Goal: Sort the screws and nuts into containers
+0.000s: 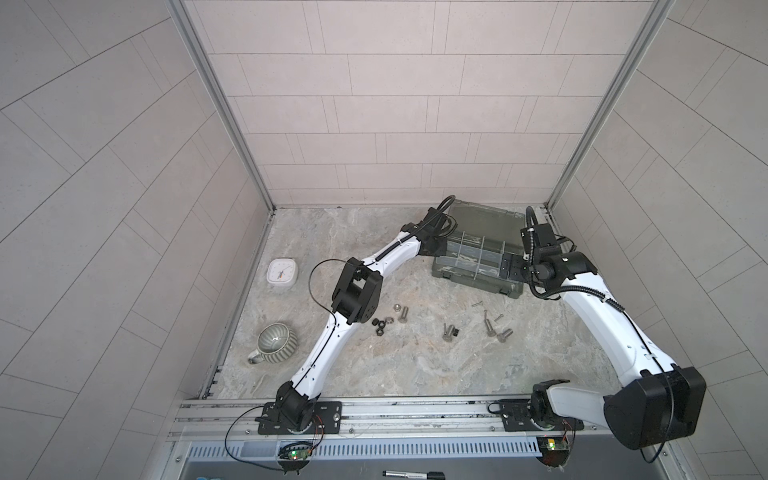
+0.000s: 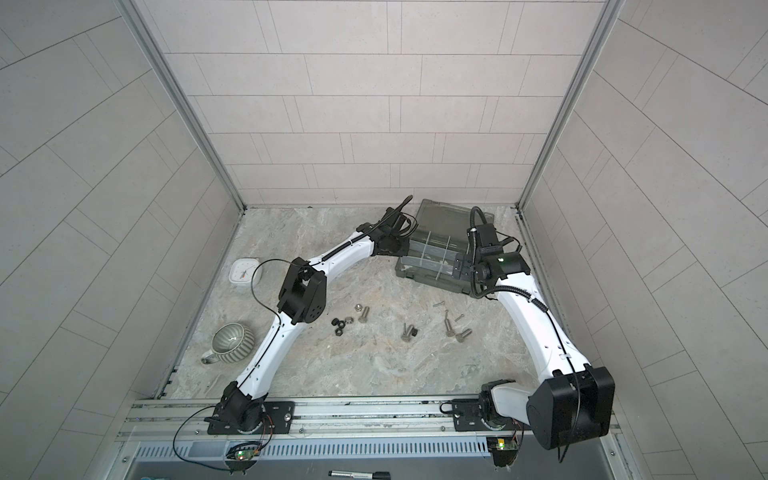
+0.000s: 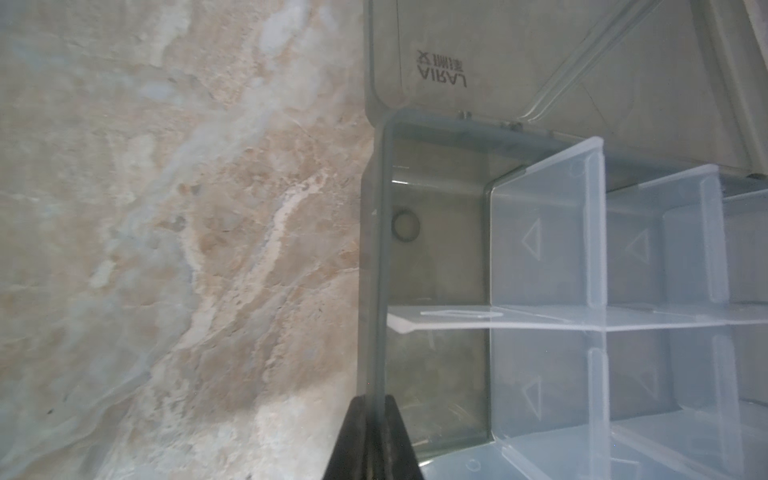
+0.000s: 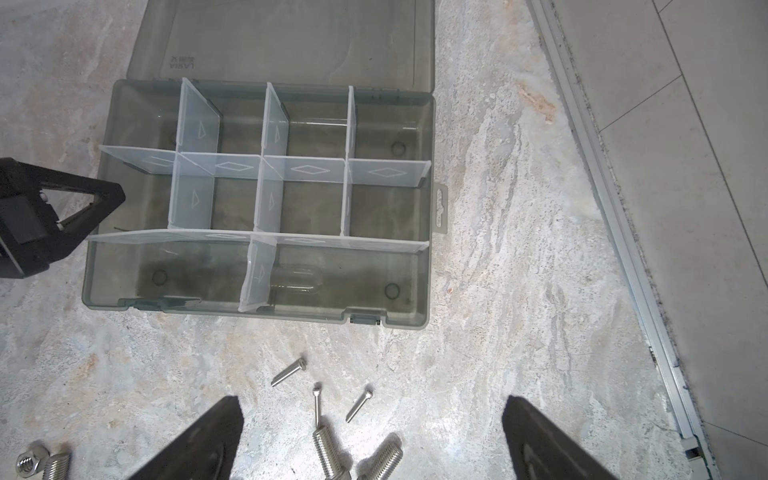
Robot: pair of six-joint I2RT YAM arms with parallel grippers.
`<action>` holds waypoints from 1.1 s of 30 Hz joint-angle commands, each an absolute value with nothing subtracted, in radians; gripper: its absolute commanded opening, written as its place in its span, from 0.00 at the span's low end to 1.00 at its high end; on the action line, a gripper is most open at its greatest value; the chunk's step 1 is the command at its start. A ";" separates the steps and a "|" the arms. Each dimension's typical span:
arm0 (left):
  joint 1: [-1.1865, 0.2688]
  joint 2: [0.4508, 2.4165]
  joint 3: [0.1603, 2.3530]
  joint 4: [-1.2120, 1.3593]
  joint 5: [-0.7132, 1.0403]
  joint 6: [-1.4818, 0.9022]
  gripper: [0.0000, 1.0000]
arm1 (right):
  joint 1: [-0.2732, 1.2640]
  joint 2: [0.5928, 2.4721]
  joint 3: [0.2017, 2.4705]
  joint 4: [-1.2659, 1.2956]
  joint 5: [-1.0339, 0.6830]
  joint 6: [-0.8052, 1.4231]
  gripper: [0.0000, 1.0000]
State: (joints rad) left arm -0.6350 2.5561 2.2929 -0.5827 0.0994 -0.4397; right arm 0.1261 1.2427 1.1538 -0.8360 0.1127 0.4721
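The left claw (image 3: 374, 405) is clamped on the end wall of the case (image 4: 257, 309), which sits open right of centre in both top views, with nothing sorted into it yet. Screws (image 1: 490, 327) and nuts (image 1: 380, 325) lie loose on the bench (image 1: 332, 232), below the case in frame. The right claw (image 4: 370, 411) hangs spread wide over the screws. Best to hold the case steady and straddle one screw across its shank.

Containers (image 4: 386, 203) translucent grey-green; screws (image 4: 289, 372) silver; nuts (image 1: 380, 331) black, silver; table (image 4: 498, 291) marbled beige-grey.
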 commanded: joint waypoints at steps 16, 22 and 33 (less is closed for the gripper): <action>-0.510 2.323 1.993 -0.632 -0.034 -0.473 0.00 | 0.133 1.264 1.131 -0.809 0.037 0.484 0.99; -0.470 2.252 1.894 -0.620 -0.052 -0.474 0.00 | 0.148 1.303 1.132 -0.783 0.007 0.495 0.99; -0.412 2.179 1.790 -0.589 -0.059 -0.472 0.00 | 0.210 1.440 1.218 -0.812 -0.009 0.528 0.99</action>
State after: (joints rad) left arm -0.4248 2.2292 1.8053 -0.5922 -0.0425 -0.4561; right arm 0.2008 1.4250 1.1835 -0.7822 -0.0032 0.5022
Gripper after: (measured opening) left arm 0.084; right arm 0.992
